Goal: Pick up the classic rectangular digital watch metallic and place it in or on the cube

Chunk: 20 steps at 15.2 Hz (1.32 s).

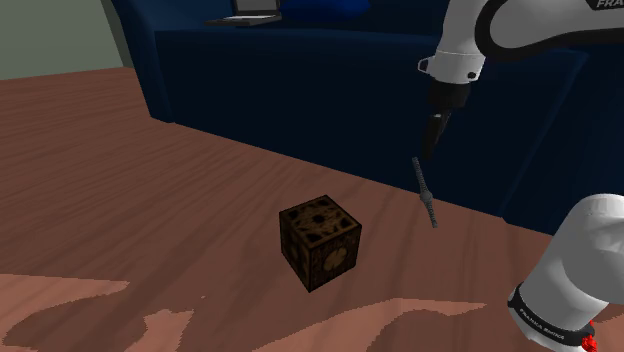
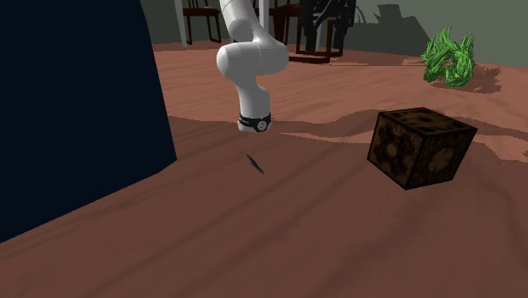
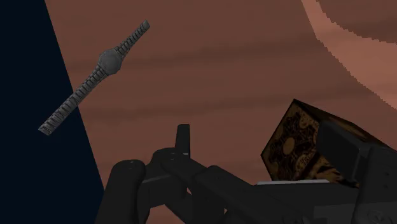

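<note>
The watch (image 1: 425, 192) is a thin grey metal band with a small case, seen edge-on and slanted across the sofa's lower edge. It also shows as a small sliver (image 2: 255, 163) and full length (image 3: 102, 73). I cannot tell whether it rests on the wood. My black gripper (image 1: 431, 150) hangs just above its upper end. In the wrist view the gripper (image 3: 263, 135) stands open, and the watch lies well off to one side, not between the fingers. The dark brown patterned cube (image 1: 320, 242) (image 2: 420, 146) (image 3: 299, 143) sits on the wood, apart from the watch.
A dark blue sofa (image 1: 330, 70) stands close behind the watch, with a laptop (image 1: 245, 14) on its seat. The wooden surface (image 1: 150, 200) spreads around the cube. A green plant (image 2: 448, 57) and dark chairs (image 2: 321, 30) stand far off.
</note>
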Each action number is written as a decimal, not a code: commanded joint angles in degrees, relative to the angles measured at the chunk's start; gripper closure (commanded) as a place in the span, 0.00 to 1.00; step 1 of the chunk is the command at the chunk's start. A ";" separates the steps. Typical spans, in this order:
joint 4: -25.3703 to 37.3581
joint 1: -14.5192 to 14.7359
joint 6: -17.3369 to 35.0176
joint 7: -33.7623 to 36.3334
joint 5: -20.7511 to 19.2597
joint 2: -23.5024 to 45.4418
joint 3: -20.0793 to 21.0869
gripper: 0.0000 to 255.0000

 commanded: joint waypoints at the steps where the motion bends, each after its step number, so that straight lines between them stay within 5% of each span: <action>1: 0.00 0.00 0.00 0.00 0.00 0.00 0.00 0.00; 11: -8.53 -12.23 17.31 28.85 -12.21 11.16 12.36 0.00; 20: -7.97 -26.74 22.93 61.11 -30.94 27.21 21.10 0.00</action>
